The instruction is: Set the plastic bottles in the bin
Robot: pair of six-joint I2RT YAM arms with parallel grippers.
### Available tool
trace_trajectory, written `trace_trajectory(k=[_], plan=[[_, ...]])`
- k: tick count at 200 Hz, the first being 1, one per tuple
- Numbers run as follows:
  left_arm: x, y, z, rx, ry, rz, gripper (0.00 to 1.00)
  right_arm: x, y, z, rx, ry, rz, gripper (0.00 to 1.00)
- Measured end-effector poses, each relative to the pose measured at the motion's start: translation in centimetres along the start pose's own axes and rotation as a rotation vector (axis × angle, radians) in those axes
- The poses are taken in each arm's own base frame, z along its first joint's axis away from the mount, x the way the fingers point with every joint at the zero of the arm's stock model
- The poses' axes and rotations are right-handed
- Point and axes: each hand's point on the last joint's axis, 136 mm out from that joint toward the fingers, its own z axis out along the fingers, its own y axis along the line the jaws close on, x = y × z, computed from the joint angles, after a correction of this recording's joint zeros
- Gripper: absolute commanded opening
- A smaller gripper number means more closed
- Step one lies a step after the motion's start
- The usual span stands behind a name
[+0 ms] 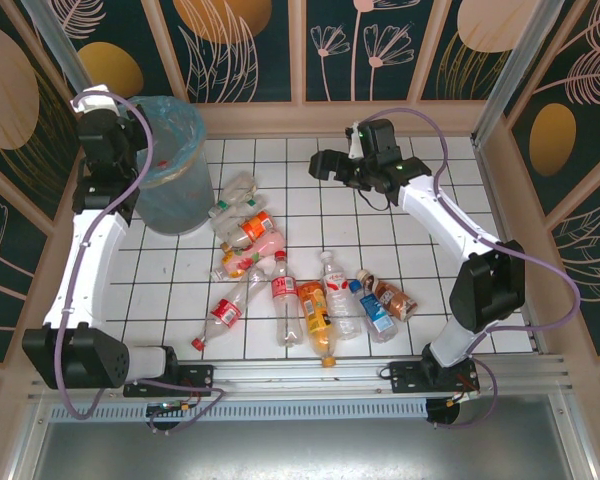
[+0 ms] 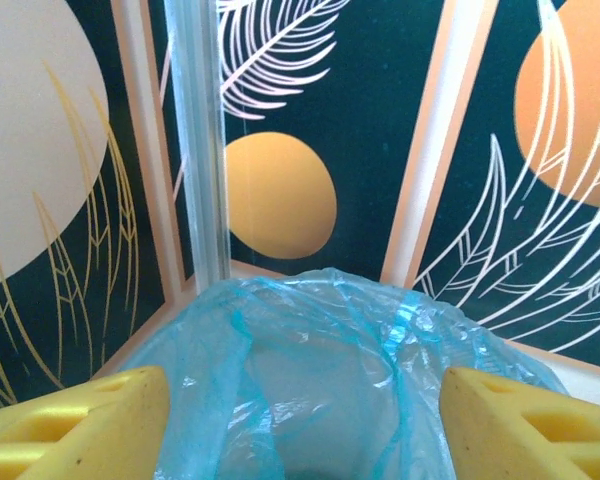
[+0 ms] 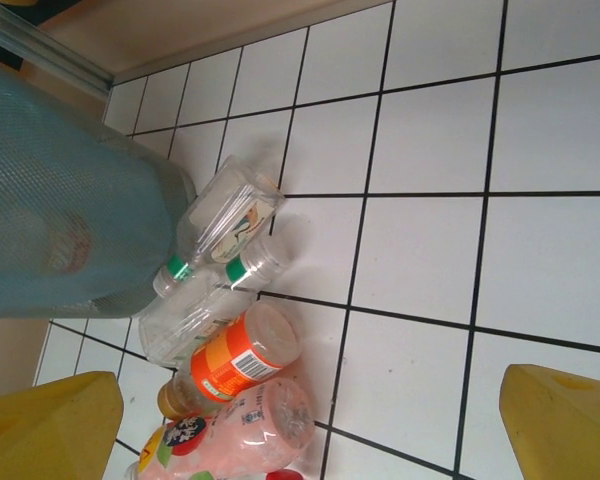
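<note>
Yellow fingers (image 2: 70, 425) of the left tool (image 2: 300, 430) are standing wide apart and empty over the bin (image 1: 170, 170), at the table's (image 1: 275, 158) far left. Right tool (image 3: 305, 428) is hanging open wider, gripping nothing, near the plastic bottles (image 1: 285, 290) lying crowded mid-table. I reckon a nudged neighbour could be rolling away during any pick.

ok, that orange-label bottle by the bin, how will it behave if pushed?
Likely rolls: the orange-label bottle lies on its side on smooth tile. Seems empty, so probably light. It touches the pink bottle, which may shift too.
</note>
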Motion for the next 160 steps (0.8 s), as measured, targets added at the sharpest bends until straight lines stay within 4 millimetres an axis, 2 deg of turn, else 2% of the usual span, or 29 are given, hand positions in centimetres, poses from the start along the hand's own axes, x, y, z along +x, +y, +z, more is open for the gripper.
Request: trace_trajectory(k=[33,52,63,83,99,116,134,141,160], plan=[[-0.4,-1.1,-1.4,0.085,-0.014,0.017,0.63,1.1,-1.8,-0.1,0.088,0.038,-0.027,0.93],[-0.9,-2.3,-2.3,0.14,-0.027,0.039,0.63,2.5,-2.9,-0.5,0.134,0.073,-0.043,0.89],[-1.0,-4.0,-3.2,0.185,-0.038,0.071,0.63,3.7,-3.5,-0.8,0.149,0.104,-0.053,0.87],[-0.5,-9.2,-5.4,0.336,-0.052,0.133,0.63,6.0,-4.3,-1.3,0.169,0.161,-0.068,0.85],[1.0,-13.2,-7.2,0.458,-0.046,0.183,0.65,8.1,-4.6,-1.5,0.178,0.213,-0.079,0.84],[3.8,-16.8,-9.2,0.587,-0.015,0.245,0.66,10.6,-4.6,-1.4,0.184,0.277,-0.095,0.84],[6.6,-19.7,-10.9,0.705,0.034,0.275,0.69,13.6,-4.5,-1.2,0.191,0.356,-0.113,0.83],[7.6,-20.7,-11.4,0.75,0.051,0.273,0.73,14.9,-4.5,-1.1,0.192,0.388,-0.117,0.8],[10.2,-22.3,-11.9,0.845,0.104,0.233,0.73,18.2,-4.4,-1.1,0.196,0.47,-0.115,0.77]])
